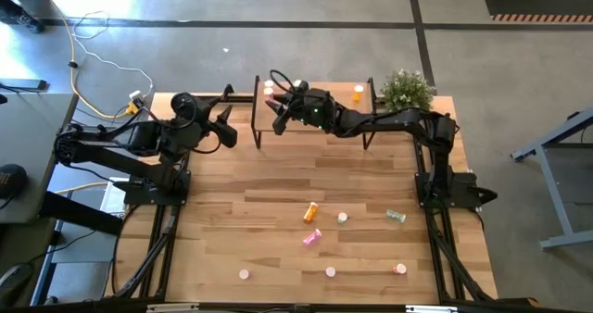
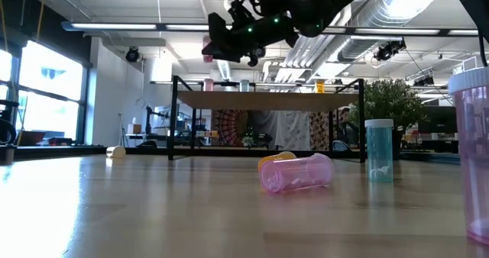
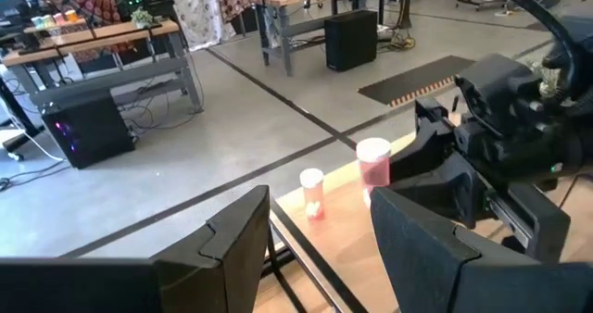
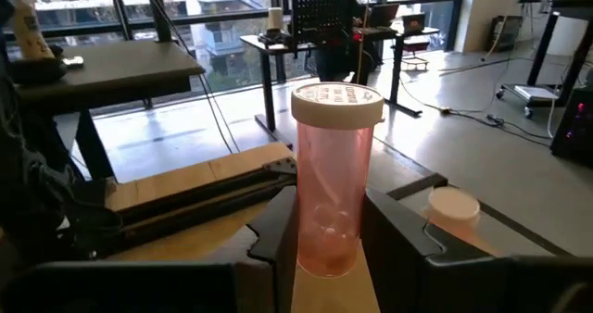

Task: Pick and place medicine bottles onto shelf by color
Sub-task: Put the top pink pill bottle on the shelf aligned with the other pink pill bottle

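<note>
held bottle: pink medicine bottle, translucent plastic cylinder with a ribbed white cap, upright between the right arm's fingers, over the shelf's left end.
right gripper: closed partway on the bottle's lower body, one finger on each side; the cap stands clear above them.
left gripper: jaws apart, empty, hovering just off the shelf's left end.
shelf: flat light-wood board on thin black metal legs at the table's far edge; a pink-red bottle already stands near its left end, an orange one toward the right.
handling: likely very light and hollow, thin-walled yet fairly stiff; smooth sides may slip under a loose pinch and flex under a hard one.
where to hold: mid to lower body, across the round wall, is probably best; the cap is wider and could pop or twist.
stability: tall and narrow with a small base, so it should tip easily if released tilted.
still on the table: orange bottle and pink bottle lying on their sides, a teal-green one, and several upright ones; their colours are hard to judge from above.
</note>
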